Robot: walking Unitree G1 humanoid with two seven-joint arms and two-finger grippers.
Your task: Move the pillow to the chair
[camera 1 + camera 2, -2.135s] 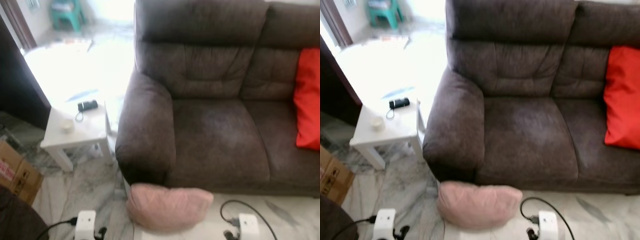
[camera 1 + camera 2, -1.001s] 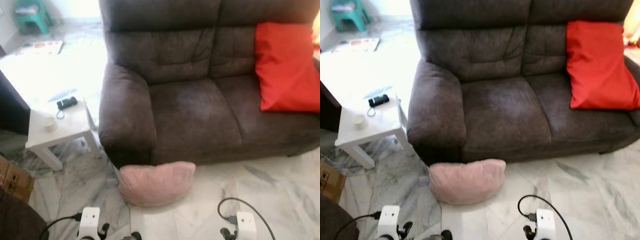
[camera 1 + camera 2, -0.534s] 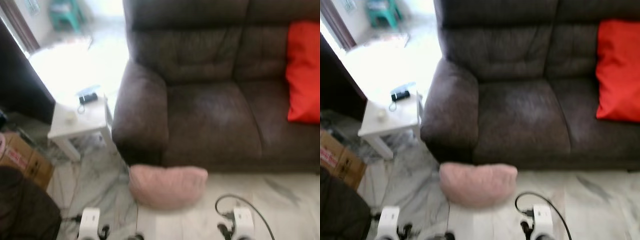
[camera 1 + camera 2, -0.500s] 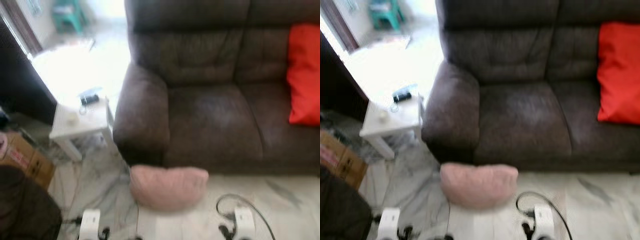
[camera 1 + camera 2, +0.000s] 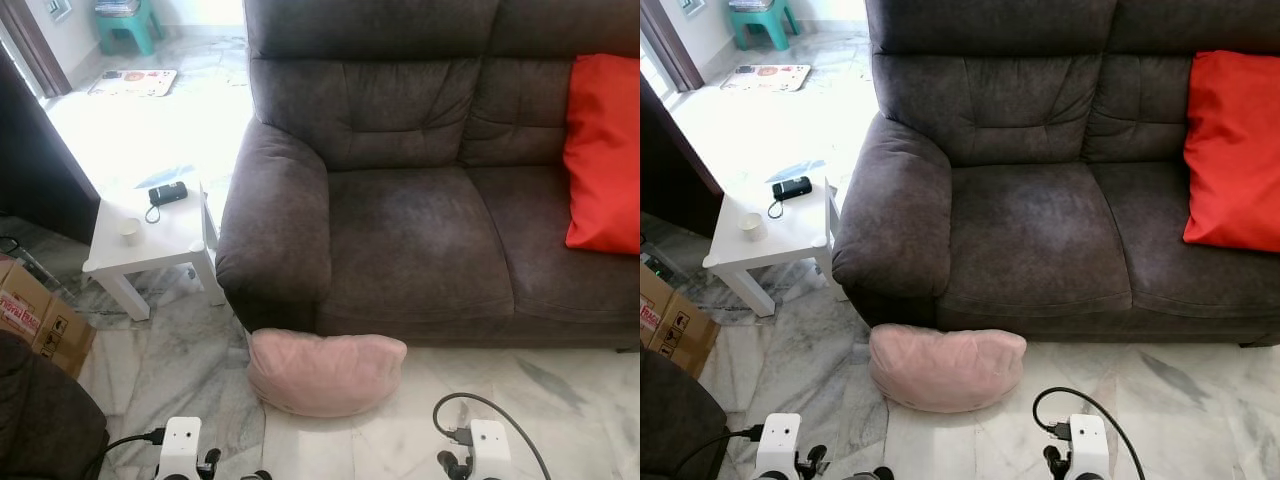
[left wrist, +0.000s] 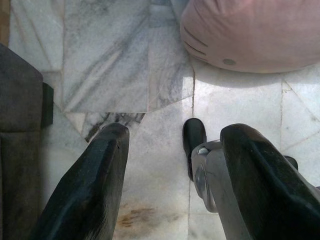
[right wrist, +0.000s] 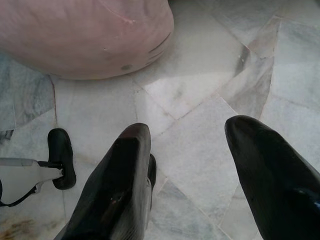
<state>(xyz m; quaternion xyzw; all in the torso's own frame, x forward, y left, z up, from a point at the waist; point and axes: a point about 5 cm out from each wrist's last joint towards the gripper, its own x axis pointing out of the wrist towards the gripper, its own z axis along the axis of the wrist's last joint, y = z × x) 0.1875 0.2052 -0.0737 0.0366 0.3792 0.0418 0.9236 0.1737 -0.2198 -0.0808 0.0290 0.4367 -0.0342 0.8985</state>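
**Pink pillow on the floor at the sofa's foot**

The pillow [image 5: 325, 372] lies on the marble floor [image 5: 560, 400], touching the front base of the brown sofa [image 5: 420, 230] below its left armrest. It rests flat and lengthwise along the sofa front, with neither gripper on it.

The left gripper [image 6: 170, 170] hangs low over the floor just short of the pillow, its two black fingers [image 6: 90, 190] spread wide apart with tile and a black-and-grey metal foot in view between them. The right gripper [image 7: 200, 170] hangs the same way on the other side, fingers [image 7: 120, 185] also well apart and holding nothing. The pillow's rounded edge sits just ahead of both.

On the sofa's right seat a red cushion [image 5: 603, 150] leans against the backrest. Left of the sofa, just beside the armrest, stands a white side table [image 5: 150, 240] carrying a small black device [image 5: 167, 193] and a little cup [image 5: 127, 229]. A cardboard box [image 5: 35, 320] sits on the floor further left of the sofa, and a teal stool [image 5: 125, 22] stands well beyond the table.
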